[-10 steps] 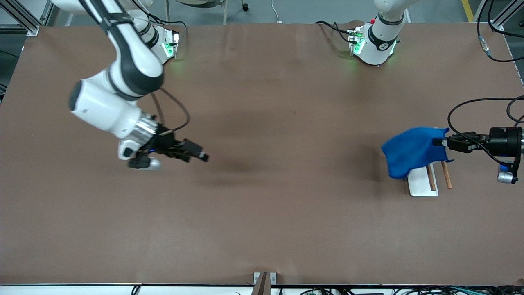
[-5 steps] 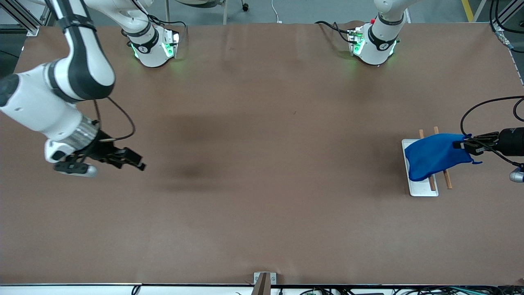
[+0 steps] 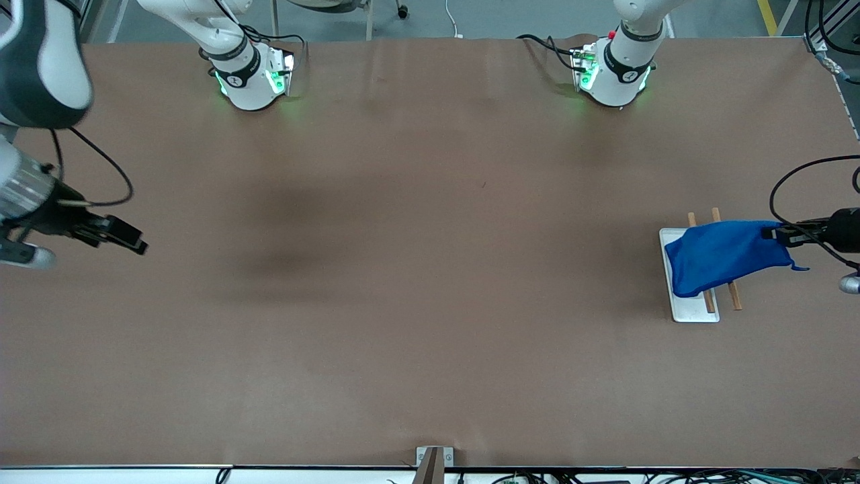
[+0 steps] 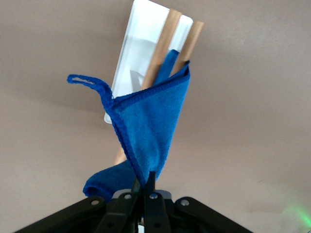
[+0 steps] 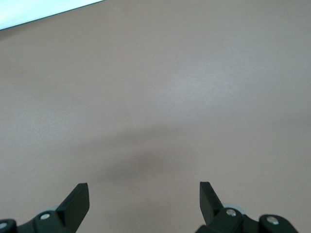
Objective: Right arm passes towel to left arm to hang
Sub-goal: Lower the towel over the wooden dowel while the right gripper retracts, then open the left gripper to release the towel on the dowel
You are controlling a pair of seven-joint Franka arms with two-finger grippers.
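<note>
The towel [image 3: 722, 254] is a bright blue cloth draped over two thin wooden rods [image 3: 732, 293] that stand on a white base [image 3: 692, 310], at the left arm's end of the table [image 3: 430, 282]. One corner of the cloth is drawn out sideways away from the rods, over the table, and a short blue thread loop [image 4: 90, 83] hangs from the hem. In the left wrist view the cloth [image 4: 150, 126] narrows to a point that runs between the two black fingers, with the rods [image 4: 165, 48] and the white base [image 4: 141, 43] seen past it. A further fold of the cloth bunches just beside the fingers.

The left end effector [image 3: 781, 234] is clamped on that drawn-out corner, its fingers pressed together on the fabric. The left arm's base [image 3: 615, 70] glows green and carries a small red knob.

The right end effector [image 3: 127, 238] hangs over bare table at the right arm's end, well apart from the towel. Its fingers [image 5: 77, 201] stand wide apart with nothing between them, and only brown table surface shows under them in the right wrist view. The right arm [image 3: 40, 60] reaches out from its green-lit base [image 3: 252, 77].
</note>
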